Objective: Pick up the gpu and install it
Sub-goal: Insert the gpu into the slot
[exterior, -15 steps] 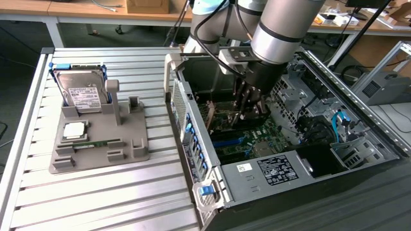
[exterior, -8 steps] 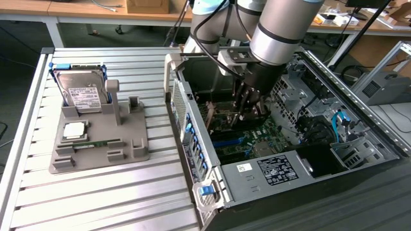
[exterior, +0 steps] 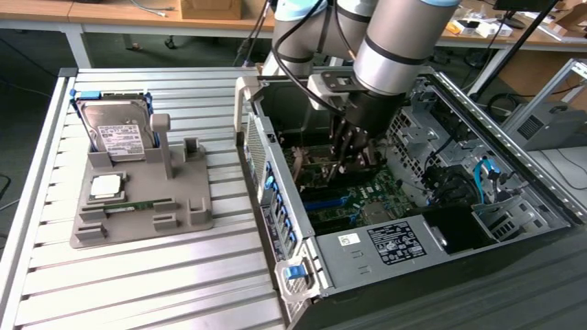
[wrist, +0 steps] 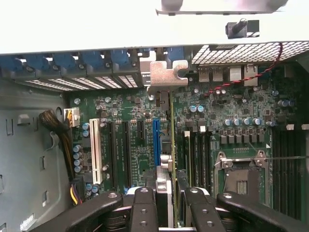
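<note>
Claw (wrist: 166, 203) fingers (wrist: 143, 210) clamp the gpu (wrist: 165, 145) edge-on inside the open computer case (exterior: 275, 199), above the motherboard (wrist: 130, 145). Its long axis runs six to twelve o'clock in the wrist view, silvery bracket (wrist: 167, 75) at twelve beside the blue slot (wrist: 156, 140).

One hard drive (exterior: 121, 135), one grey holder tray (exterior: 192, 220), one open computer case (exterior: 367, 254), one gpu (wrist: 165, 145), one white expansion slot (wrist: 96, 151)

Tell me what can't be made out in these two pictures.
- GPU, wrist view: seen edge-on in the pincer; whether it is seated in its slot is hidden by the card itself.
- GPU, exterior view: the arm and pincer cover part of it.
- Hard drive label, exterior view: print too small to read.
- Case, exterior view: bottom cut off by the picture edge.
</note>
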Controlling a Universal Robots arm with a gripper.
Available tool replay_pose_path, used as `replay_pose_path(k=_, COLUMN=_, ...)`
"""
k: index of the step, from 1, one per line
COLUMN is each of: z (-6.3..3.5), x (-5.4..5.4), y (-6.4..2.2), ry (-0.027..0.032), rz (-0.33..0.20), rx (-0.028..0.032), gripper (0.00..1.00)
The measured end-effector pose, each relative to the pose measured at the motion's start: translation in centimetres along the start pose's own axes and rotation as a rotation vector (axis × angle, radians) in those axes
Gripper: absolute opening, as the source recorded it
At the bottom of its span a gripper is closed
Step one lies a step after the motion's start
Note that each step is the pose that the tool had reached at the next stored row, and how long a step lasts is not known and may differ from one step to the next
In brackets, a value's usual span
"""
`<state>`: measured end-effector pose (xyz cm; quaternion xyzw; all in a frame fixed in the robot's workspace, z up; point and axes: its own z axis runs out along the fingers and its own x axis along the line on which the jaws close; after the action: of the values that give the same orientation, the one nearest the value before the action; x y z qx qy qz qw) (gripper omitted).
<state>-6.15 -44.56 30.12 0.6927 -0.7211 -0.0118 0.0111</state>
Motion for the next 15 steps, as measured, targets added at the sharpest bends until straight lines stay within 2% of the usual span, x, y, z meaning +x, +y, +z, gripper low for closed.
replay_pose_path(k=15, z=0.45, x=0.04, y=0.82, ry=-0.0001, rz=0.000, rx=0.0000, gripper=0.27)
